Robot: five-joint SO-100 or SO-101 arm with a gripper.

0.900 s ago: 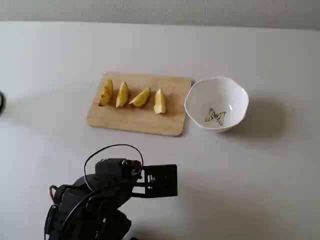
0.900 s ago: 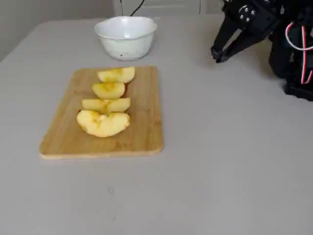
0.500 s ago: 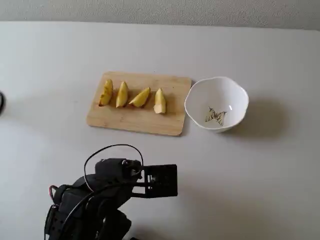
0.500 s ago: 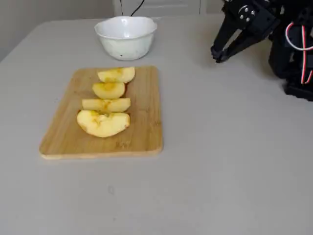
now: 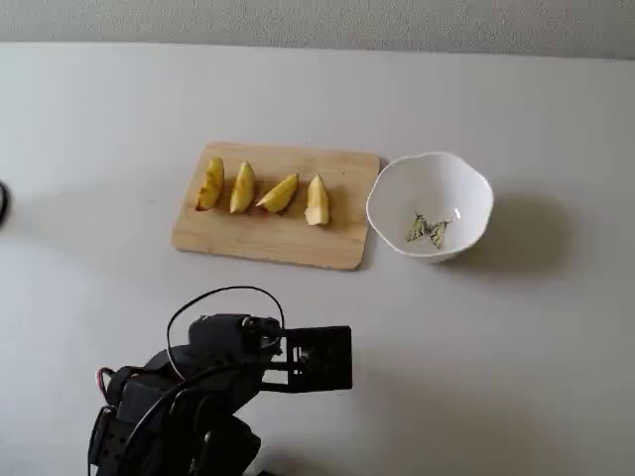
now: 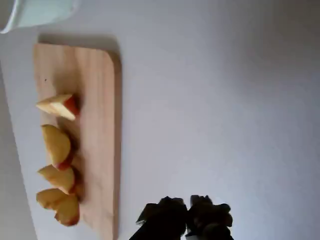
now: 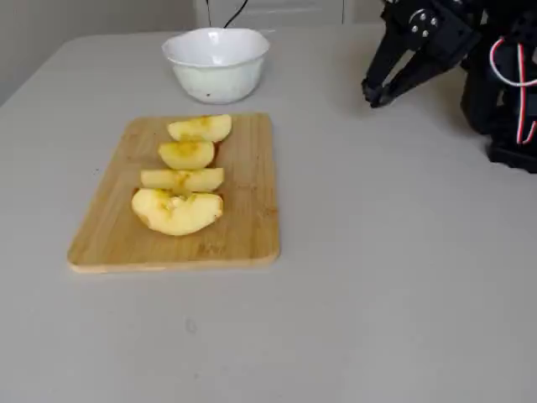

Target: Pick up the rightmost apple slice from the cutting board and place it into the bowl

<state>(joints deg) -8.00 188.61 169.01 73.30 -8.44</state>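
Note:
The apple slice (image 5: 317, 201) is the pale wedge at the right end of a row of wedges on the cutting board (image 5: 298, 243), nearest the bowl (image 5: 466, 188). In the wrist view the slice (image 6: 57, 106) shows red skin, with the board (image 6: 97, 90) under it and the bowl's rim (image 6: 35, 12) at top left. In a fixed view the slice (image 7: 200, 128) lies closest to the bowl (image 7: 216, 63). My gripper (image 7: 375, 96) is shut and empty, hanging above bare table away from the board (image 7: 243, 243). It also shows at the bottom of the wrist view (image 6: 186, 220).
Three deeper-yellow wedges (image 5: 243, 188) lie left of the slice on the board. The arm's black body (image 5: 189, 397) with red wires stands at the table's front edge. A dark cable end (image 5: 3, 203) shows at the left edge. The bowl holds nothing but its butterfly motif (image 5: 427, 230).

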